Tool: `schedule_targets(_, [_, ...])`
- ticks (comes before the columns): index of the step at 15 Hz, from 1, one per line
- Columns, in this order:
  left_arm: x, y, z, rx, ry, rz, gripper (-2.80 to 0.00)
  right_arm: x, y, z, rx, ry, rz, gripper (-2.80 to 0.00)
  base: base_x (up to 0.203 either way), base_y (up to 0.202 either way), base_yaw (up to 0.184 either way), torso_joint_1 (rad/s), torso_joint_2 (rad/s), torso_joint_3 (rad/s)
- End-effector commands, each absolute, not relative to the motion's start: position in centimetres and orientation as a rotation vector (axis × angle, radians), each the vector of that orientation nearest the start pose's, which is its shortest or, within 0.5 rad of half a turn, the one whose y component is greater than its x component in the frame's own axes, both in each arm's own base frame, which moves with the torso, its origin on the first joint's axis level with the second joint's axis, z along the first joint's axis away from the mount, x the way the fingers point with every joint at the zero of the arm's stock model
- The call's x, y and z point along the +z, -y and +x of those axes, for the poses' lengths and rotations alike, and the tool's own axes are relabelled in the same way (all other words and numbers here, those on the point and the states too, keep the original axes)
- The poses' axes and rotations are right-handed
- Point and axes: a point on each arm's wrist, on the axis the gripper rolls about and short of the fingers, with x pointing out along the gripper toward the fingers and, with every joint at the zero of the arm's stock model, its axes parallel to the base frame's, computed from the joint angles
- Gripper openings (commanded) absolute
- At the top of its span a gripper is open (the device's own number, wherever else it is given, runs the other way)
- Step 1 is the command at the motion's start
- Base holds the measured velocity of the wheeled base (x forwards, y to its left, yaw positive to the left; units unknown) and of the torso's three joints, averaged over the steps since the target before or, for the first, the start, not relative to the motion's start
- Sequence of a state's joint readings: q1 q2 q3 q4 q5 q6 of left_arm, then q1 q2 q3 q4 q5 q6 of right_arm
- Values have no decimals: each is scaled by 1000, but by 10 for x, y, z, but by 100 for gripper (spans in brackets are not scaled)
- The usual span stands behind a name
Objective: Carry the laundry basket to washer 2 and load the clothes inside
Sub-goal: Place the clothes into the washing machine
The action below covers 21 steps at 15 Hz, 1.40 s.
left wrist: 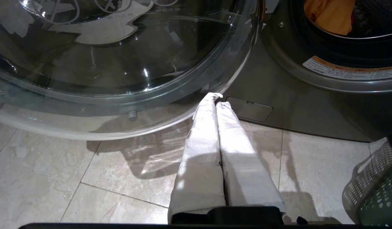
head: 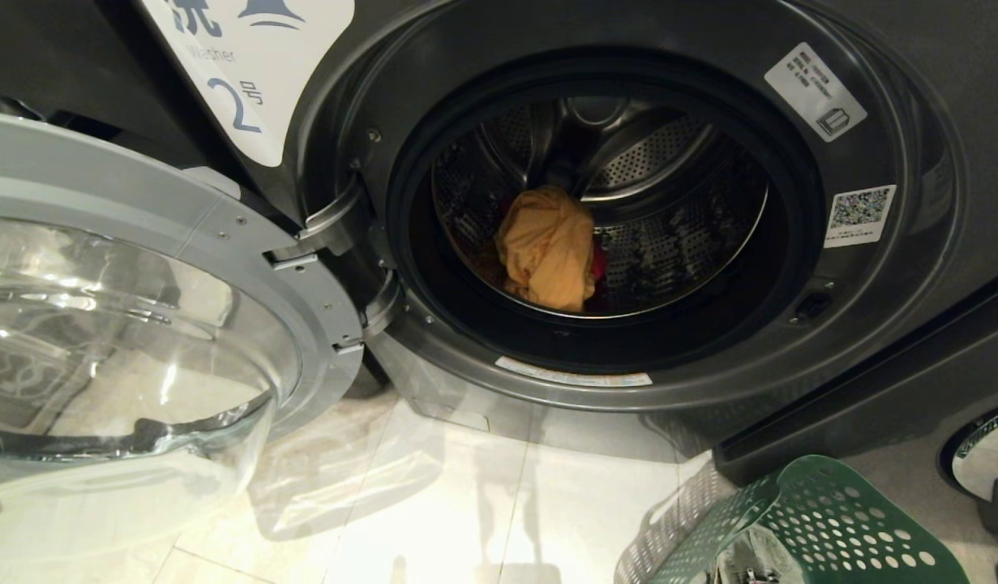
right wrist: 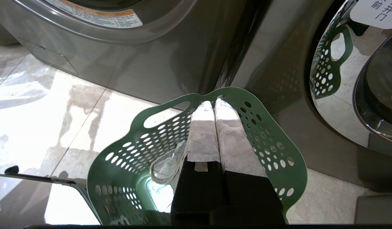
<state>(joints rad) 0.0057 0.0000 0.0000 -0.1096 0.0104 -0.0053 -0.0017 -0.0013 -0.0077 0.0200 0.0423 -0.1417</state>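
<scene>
Washer 2 (head: pixel 912 268), dark grey with a white label bearing a 2 (head: pixel 239 89), stands with its round glass door (head: pixel 142 324) swung open to the left. A yellow-orange garment (head: pixel 547 247) lies in the drum, with a sliver of magenta-pink (head: pixel 598 264) showing behind it. The green laundry basket (head: pixel 839 519) sits on the floor at the lower right. My right gripper (right wrist: pixel 214 103) hangs shut over the basket (right wrist: pixel 272 133), holding nothing. My left gripper (left wrist: pixel 216 99) is shut and empty above the tiles, just below the open door's rim.
A clear plastic item (right wrist: pixel 165 165) lies inside the basket. A second washer's chrome-rimmed door (right wrist: pixel 342 79) is close on the basket's right. Pale tiled floor (head: pixel 466 503) spreads in front of the machine, between the open door and the basket.
</scene>
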Motion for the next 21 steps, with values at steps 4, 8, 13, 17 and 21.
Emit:
schedule_targets(4, [76,0,-20,17,70,-3,-280,76,-1,-24,42,-8,-143,-280,0,0,0,0,0,0])
schedule_targets(8, [76,0,-20,17,70,-2,-280,76,-1,-24,42,-8,-145,-280,0,0,0,0,0,0])
schedule_targets(13, [75,0,-20,17,69,-7,-280,75,-1,-24,42,-10,-128,-280,0,0,0,0,0,0])
schedule_targets(17, [76,0,-20,17,71,-9,-280,75,-1,-24,42,-10,-116,-280,0,0,0,0,0,0])
schedule_targets(21, [75,0,-20,15,69,-6,-280,75,-1,-24,42,-10,-116,-280,0,0,0,0,0,0])
